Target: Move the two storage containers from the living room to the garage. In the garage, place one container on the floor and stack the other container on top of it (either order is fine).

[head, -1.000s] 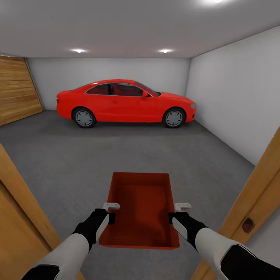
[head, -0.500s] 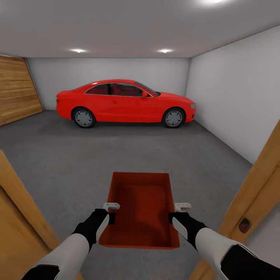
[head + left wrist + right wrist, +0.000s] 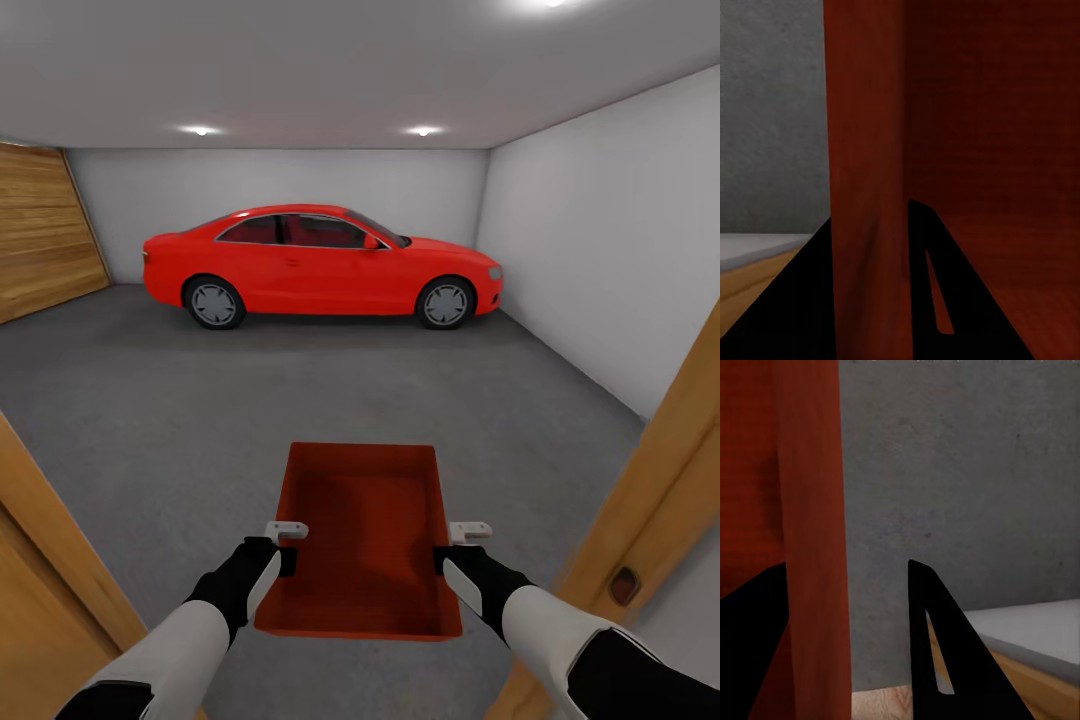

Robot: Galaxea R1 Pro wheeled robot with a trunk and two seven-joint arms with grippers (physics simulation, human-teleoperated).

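One orange-red storage container point(image 3: 365, 530) hangs level in front of me, above the dark grey garage floor point(image 3: 300, 390). It is lidless and nothing lies inside it. My left gripper point(image 3: 285, 558) is shut on its left side wall and my right gripper point(image 3: 447, 558) is shut on its right side wall. In the left wrist view the red wall point(image 3: 866, 150) runs between the two dark fingers of the left gripper point(image 3: 870, 217). Seen from the right wrist, the container wall point(image 3: 806, 495) sits likewise inside the right gripper point(image 3: 846, 570), with concrete floor beyond.
A red coupe car point(image 3: 320, 262) stands side-on at the far wall. A wood-panelled door point(image 3: 45, 230) covers the left wall. Wooden doorway posts flank me at left point(image 3: 45, 540) and right point(image 3: 665, 490). A white wall point(image 3: 610, 230) bounds the right side.
The view has crept forward into the garage: the left doorway post has slid outward and down in the picture, the right one slightly inward. The container stays held the same way in both grippers.
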